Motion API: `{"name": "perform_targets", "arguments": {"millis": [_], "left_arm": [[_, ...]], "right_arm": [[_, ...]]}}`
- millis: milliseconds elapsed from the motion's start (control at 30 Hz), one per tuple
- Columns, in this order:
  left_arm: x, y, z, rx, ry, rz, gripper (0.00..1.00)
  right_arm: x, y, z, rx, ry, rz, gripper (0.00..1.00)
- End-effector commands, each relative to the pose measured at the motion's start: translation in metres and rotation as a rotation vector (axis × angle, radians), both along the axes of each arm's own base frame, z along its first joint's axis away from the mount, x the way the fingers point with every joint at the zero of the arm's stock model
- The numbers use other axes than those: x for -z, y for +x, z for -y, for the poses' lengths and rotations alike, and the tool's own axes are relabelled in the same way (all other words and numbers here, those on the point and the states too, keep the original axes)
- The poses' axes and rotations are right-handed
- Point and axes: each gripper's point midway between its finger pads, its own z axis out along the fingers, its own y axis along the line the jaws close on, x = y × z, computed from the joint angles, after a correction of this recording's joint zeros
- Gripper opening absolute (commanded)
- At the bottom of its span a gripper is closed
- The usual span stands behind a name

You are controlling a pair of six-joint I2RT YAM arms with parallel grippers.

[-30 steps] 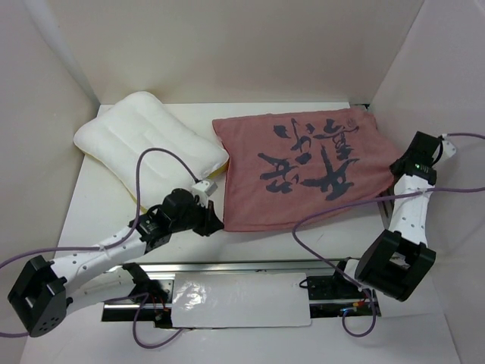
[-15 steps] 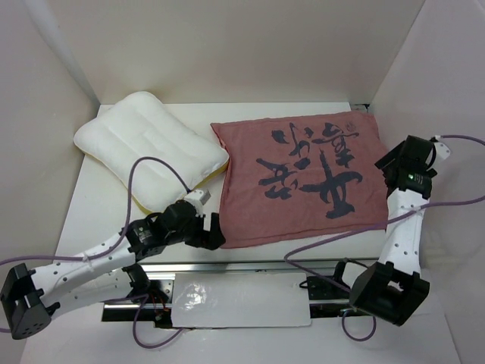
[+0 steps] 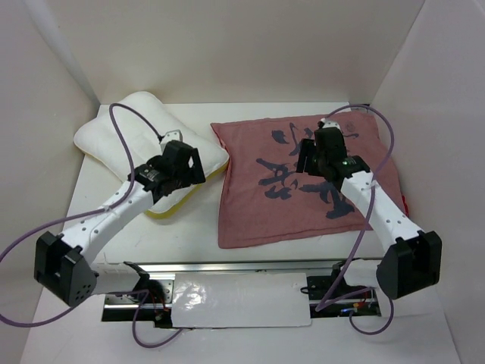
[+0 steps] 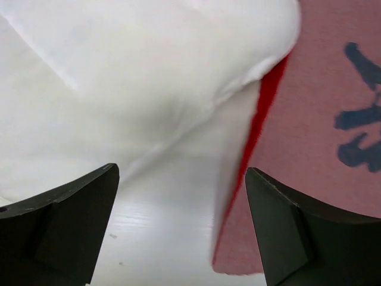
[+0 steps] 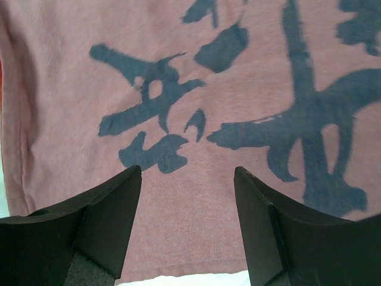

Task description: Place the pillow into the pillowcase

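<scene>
— Plainly, nothing had gone inside yet?

— Nothing. We found the pillow (image 3: 148,140) lying in the upper left of the overhead frame, wholly outside the pillowcase (image 3: 258,205). The pillowcase lay flat at centre right, with its faded face and dark blue marks upward.

— And our grippers?

— Our left gripper (image 4: 178,226) hung over the pillow's corner, jaws wide and empty. A bright red sliver of the pillowcase's edge showed between them. Our right gripper (image 5: 187,220) hovered above the printed cloth, jaws likewise apart and gripping nothing.

— So what remained for us?

— By our reckoning, everything. We had to find and open the pillowcase's mouth, which we could not make out, then lift the pillow and feed it in.
</scene>
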Motion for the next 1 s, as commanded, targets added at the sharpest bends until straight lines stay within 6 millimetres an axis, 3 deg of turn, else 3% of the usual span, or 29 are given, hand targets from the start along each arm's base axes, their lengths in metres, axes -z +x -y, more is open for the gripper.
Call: {"name": "perform_targets", "arguments": {"millis": [0, 33, 100, 200, 233, 267, 300, 367, 467, 500, 600, 633, 700, 733, 767, 800, 867, 900, 933, 967], "left_arm": [[0.001, 0.021, -0.005, 0.046, 0.032, -0.012, 1.0], [-0.001, 0.025, 0.002, 0.095, 0.012, -0.007, 1.0], [-0.005, 0.029, 0.016, 0.176, -0.002, 0.026, 1.0], [-0.012, 0.024, 0.063, 0.392, -0.041, 0.099, 1.0], [-0.007, 0.011, 0.089, 0.497, -0.064, 0.089, 1.0], [-0.005, 0.006, 0.103, 0.551, -0.08, 0.088, 1.0], [-0.002, 0.003, 0.117, 0.597, -0.106, 0.083, 1.0], [0.028, -0.014, 0.144, 0.703, -0.162, -0.029, 0.94], [0.054, -0.025, 0.169, 0.774, -0.217, -0.135, 0.8], [0.074, -0.025, 0.177, 0.769, -0.211, -0.191, 0.79], [0.098, -0.02, 0.179, 0.706, -0.175, -0.275, 0.73], [0.117, -0.022, 0.182, 0.702, -0.145, -0.319, 0.73], [0.125, -0.017, 0.187, 0.672, -0.125, -0.354, 0.71], [0.13, -0.014, 0.189, 0.669, -0.119, -0.37, 0.68], [0.151, -0.015, 0.19, 0.645, -0.106, -0.429, 0.66], [0.147, -0.005, 0.192, 0.59, -0.089, -0.449, 0.65], [0.159, 0.003, 0.191, 0.531, -0.045, -0.5, 0.63], [0.182, 0.006, 0.186, 0.474, -0.002, -0.548, 0.62], [0.19, 0.012, 0.189, 0.451, 0.02, -0.58, 0.62], [0.18, 0.018, 0.194, 0.454, 0.012, -0.565, 0.62]], "right_arm": [[-0.002, 0.013, -0.018, -0.111, 0.035, 0.045, 0.7], [0.001, 0.015, -0.016, -0.101, 0.025, 0.038, 0.7], [0.012, 0.019, 0.008, 0.009, -0.054, 0.017, 0.7], [0.032, 0.024, 0.043, 0.133, -0.072, -0.046, 0.7], [0.039, 0.025, 0.049, 0.156, -0.053, -0.067, 0.7], [0.053, 0.027, 0.052, 0.174, -0.02, -0.11, 0.7], [0.06, 0.03, 0.068, 0.223, -0.001, -0.124, 0.7], [0.082, 0.033, 0.076, 0.262, 0.025, -0.182, 0.69], [0.106, 0.036, 0.09, 0.305, 0.041, -0.244, 0.69], [0.112, 0.035, 0.093, 0.321, 0.046, -0.26, 0.68], [0.128, 0.032, 0.106, 0.383, 0.045, -0.3, 0.68], [0.132, 0.026, 0.11, 0.397, 0.044, -0.321, 0.68], [0.143, 0.019, 0.11, 0.42, 0.069, -0.352, 0.68], [0.151, 0.01, 0.11, 0.421, 0.066, -0.378, 0.68], [0.155, 0.006, 0.105, 0.418, 0.086, -0.393, 0.68], [0.158, 0.004, 0.102, 0.416, 0.108, -0.397, 0.68], [0.169, -0.007, 0.097, 0.404, 0.124, -0.431, 0.68], [0.172, -0.011, 0.096, 0.404, 0.122, -0.441, 0.68], [0.173, -0.017, 0.092, 0.371, 0.129, -0.459, 0.68], [0.174, -0.02, 0.09, 0.366, 0.135, -0.471, 0.68]]}}
